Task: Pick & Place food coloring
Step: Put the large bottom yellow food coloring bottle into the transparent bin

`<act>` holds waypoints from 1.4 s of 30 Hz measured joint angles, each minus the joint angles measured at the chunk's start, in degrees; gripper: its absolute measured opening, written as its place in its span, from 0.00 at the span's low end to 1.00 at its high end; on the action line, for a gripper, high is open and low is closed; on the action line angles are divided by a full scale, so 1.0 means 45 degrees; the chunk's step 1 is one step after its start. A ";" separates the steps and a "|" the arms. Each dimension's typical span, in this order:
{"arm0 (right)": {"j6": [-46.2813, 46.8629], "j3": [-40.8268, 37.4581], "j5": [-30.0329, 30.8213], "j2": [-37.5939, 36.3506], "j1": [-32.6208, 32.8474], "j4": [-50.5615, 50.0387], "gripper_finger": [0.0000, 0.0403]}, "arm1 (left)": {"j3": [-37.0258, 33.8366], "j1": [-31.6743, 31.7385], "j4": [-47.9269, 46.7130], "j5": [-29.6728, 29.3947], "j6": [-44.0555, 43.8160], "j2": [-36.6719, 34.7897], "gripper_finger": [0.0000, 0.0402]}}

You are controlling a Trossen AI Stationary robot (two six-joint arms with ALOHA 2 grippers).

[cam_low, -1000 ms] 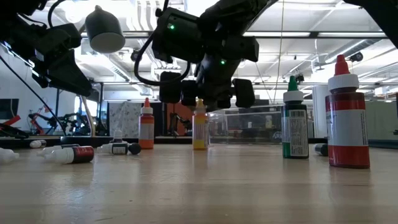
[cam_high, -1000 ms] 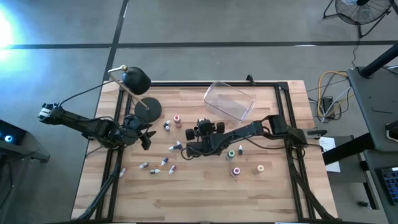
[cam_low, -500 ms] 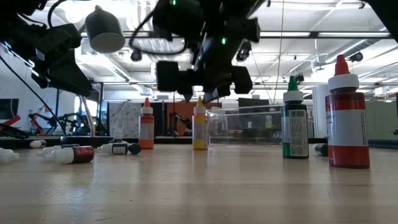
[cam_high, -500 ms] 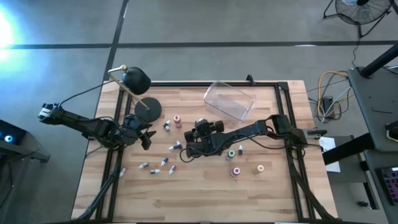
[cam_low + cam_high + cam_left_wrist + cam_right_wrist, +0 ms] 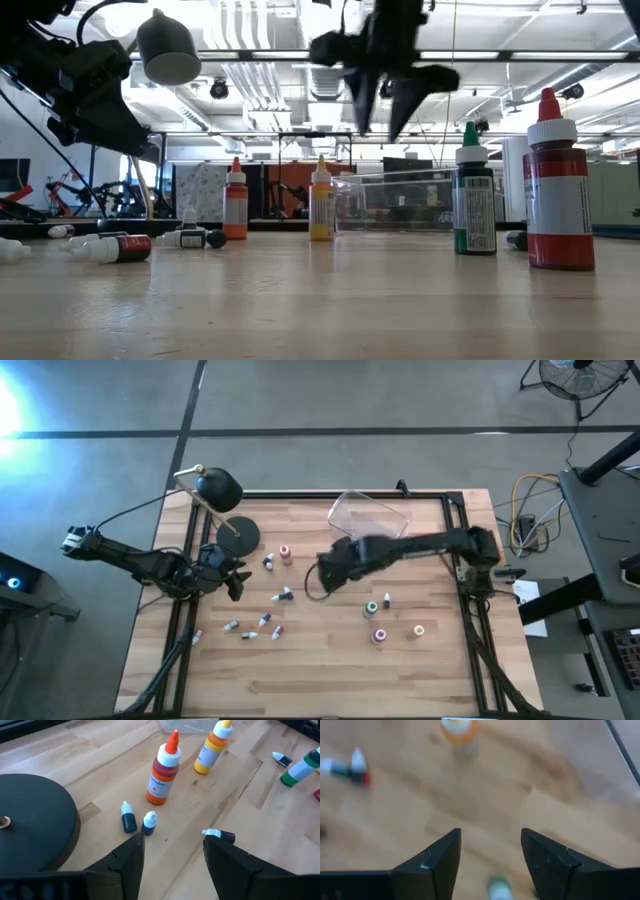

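Small food coloring bottles are scattered over the wooden table. An orange-red bottle (image 5: 162,772) and a yellow one (image 5: 215,745) stand upright on their bases, and tiny dark-bodied droppers (image 5: 128,817) lie on their sides. In the low view the green bottle (image 5: 474,195) and red bottle (image 5: 558,190) stand near the camera. My right gripper (image 5: 325,572) hangs open and empty, high above the table's middle (image 5: 385,105), with its fingers pointing down. My left gripper (image 5: 235,575) waits open beside the lamp base (image 5: 30,820).
A clear plastic tub (image 5: 368,520) sits at the far middle of the table. The black lamp (image 5: 220,488) stands at the far left on its round base (image 5: 238,535). More bottles stand near the right (image 5: 378,635) and lie near the left (image 5: 248,633).
My right gripper has risen from just over the yellow bottle's cap to high above the table, swinging slightly to the right and toward the near side, and it has turned. The yellow bottle stays standing where it was. The left arm has kept still.
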 joint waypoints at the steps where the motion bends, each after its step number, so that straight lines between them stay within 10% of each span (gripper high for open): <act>1: -0.0278 -0.0044 -0.0639 -0.0291 -0.0116 -0.0272 0.50 | 0.0000 -0.0004 -0.0001 0.0000 0.0000 0.0000 0.44; 22: 0.1855 -0.2705 -0.2442 -0.3368 0.4621 -0.3299 0.50 | -0.0024 -0.0005 0.0183 -0.0083 0.0069 0.0000 0.44; 42: 0.2016 -0.4681 -0.1223 -0.4614 0.9541 -0.4576 0.50 | -0.0044 0.0000 0.0345 -0.0262 -0.0989 0.0004 0.44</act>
